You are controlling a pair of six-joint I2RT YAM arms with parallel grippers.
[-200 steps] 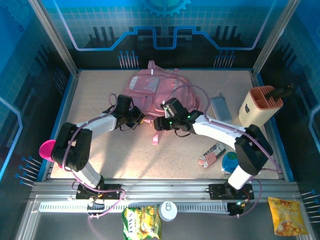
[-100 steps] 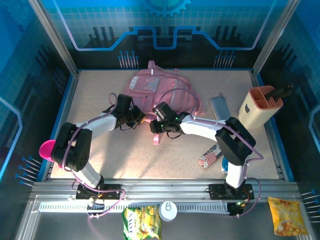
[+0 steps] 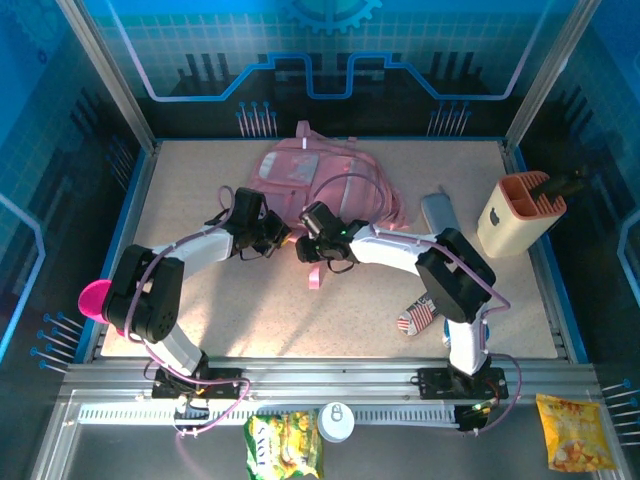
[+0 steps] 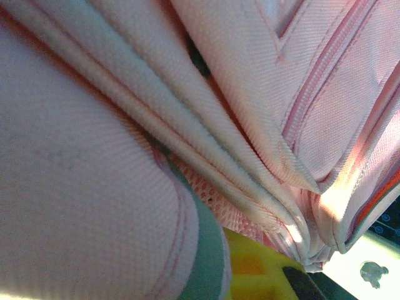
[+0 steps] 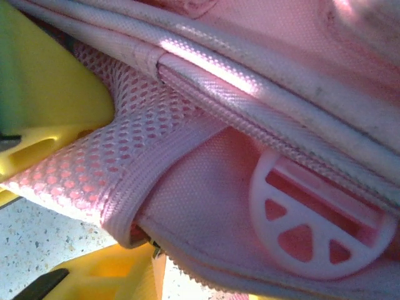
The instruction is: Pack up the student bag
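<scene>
- Top external: I am seeing the student bag lying at the far middle of the tabletop, with the left gripper and right gripper both pressing against its near edge.
- Right wrist: yellow fingers are straddling a mesh strap; I am reading them as part open at the bag.
- Left wrist: pink folds are crowding the lens; I cannot tell the finger opening.

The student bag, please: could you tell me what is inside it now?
Cannot be seen: the student bag lies with its pink fabric covering the inside. Both grippers work at its near edge.
</scene>
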